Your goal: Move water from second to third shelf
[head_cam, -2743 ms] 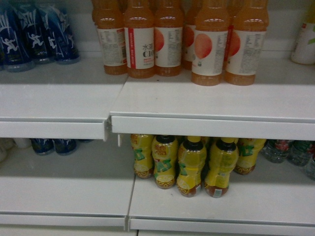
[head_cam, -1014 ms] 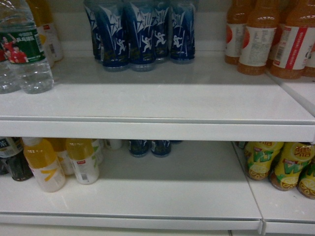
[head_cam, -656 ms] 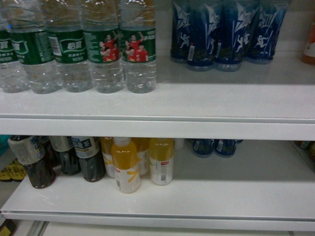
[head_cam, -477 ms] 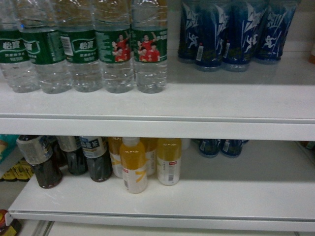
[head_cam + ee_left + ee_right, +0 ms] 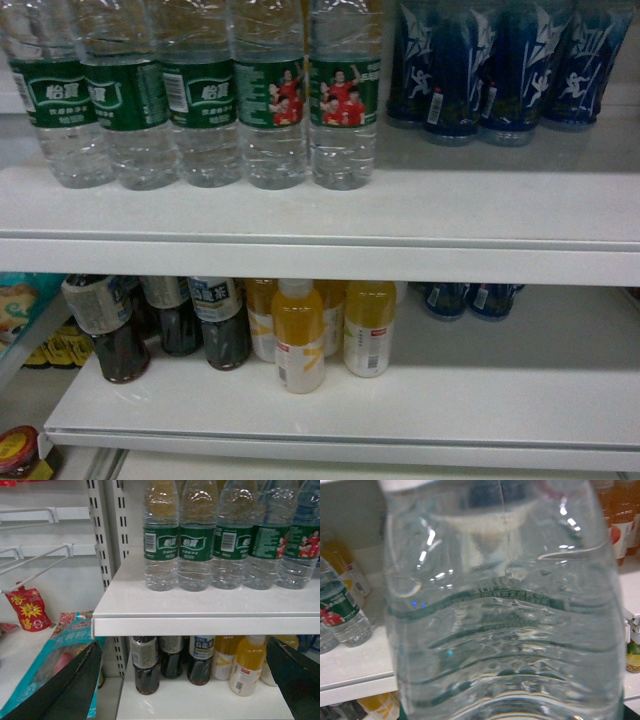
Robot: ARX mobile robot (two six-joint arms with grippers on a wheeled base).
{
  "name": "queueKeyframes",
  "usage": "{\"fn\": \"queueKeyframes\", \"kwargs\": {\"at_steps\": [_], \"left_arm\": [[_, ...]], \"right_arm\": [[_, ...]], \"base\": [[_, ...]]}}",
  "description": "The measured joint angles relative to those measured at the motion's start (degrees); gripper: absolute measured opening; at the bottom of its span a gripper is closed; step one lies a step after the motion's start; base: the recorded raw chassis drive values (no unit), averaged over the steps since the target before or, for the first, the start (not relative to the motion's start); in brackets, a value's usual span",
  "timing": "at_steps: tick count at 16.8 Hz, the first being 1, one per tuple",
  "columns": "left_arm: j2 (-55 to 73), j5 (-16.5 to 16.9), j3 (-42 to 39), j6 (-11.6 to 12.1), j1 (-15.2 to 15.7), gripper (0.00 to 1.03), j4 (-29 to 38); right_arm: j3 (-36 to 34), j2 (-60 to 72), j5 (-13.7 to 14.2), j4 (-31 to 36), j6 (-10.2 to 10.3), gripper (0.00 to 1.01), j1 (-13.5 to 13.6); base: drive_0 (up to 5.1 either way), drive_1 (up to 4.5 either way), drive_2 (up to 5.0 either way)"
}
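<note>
Clear plastic fills the right wrist view: a water bottle [image 5: 505, 610], apparently held by the right gripper, whose jaws are unseen. The left gripper [image 5: 185, 680] hangs wide open, empty. The bottle should be kept upright and set down on the upper shelf.

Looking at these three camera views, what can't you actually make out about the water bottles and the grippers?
- Right wrist view: one water bottle fills the picture; the right gripper fingers are out of sight, so any grip is unconfirmed.
- Head view: the water bottle row loses its caps to the top edge; neither arm appears.
- Left wrist view: the left gripper shows only dark fingers at the bottom corners, bases cut off.
- Small print on the labels is too blurred to read.
</note>
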Motion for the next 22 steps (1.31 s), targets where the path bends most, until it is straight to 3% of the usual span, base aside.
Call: {"fn": "queueKeyframes", "kwargs": {"at_steps": [19, 22], "left_arm": [[0.00, 0.07, 0.00, 0.00, 0.00, 0.98, 0.04], [0.00, -0.09, -0.02, 0.00, 0.00, 0.98, 0.07]], "right_arm": [[0.00, -0.17, 0.00, -0.07, 0.00, 0.43, 0.00], [0.00, -0.28, -0.57, -0.15, 0.07, 0.43, 0.31]], "base": [[-4.4, 2.20, 2.2], [0.0, 0.00, 0.0]]}}
